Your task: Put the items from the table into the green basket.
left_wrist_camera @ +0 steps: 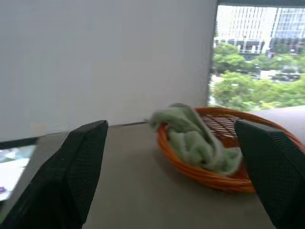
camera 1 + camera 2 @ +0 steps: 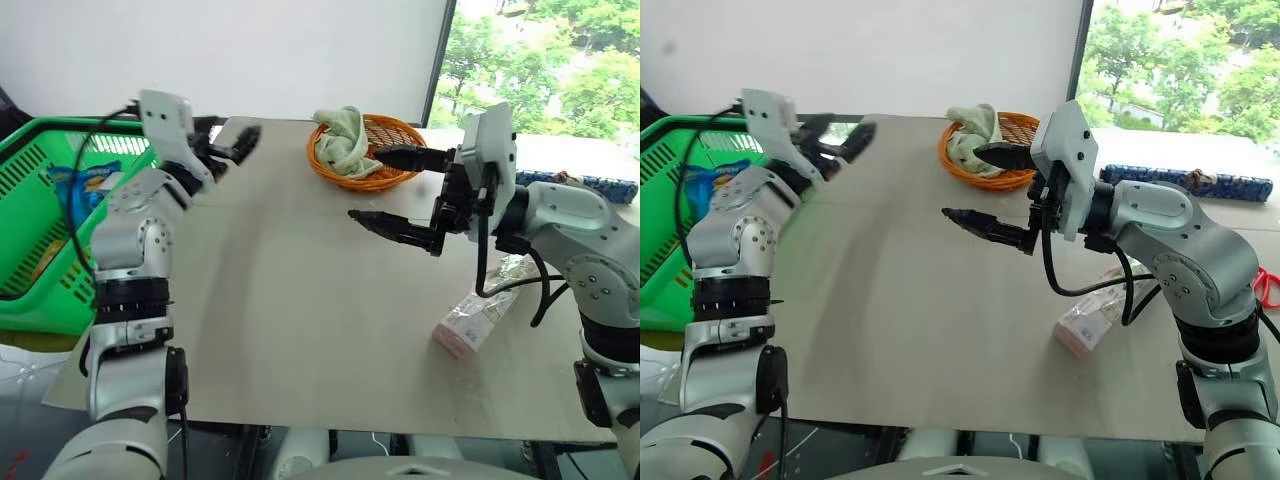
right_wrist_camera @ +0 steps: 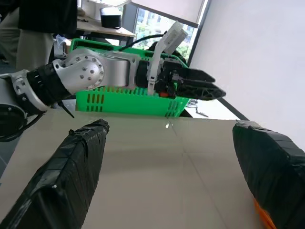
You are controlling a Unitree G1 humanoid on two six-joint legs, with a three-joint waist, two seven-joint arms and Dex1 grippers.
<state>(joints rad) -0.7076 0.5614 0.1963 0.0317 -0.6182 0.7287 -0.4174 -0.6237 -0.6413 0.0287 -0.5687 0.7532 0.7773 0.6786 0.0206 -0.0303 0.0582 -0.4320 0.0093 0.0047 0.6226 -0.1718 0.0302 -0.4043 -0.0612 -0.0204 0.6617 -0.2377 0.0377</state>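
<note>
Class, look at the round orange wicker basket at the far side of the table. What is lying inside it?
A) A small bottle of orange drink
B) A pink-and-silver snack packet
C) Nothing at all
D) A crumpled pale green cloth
D. A crumpled pale green cloth sits in the orange wicker basket; the pink-and-silver packet lies on the table near the right arm instead.

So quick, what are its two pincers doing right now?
Left pincer: open, holding nothing.
Right pincer: open, holding nothing.
</note>
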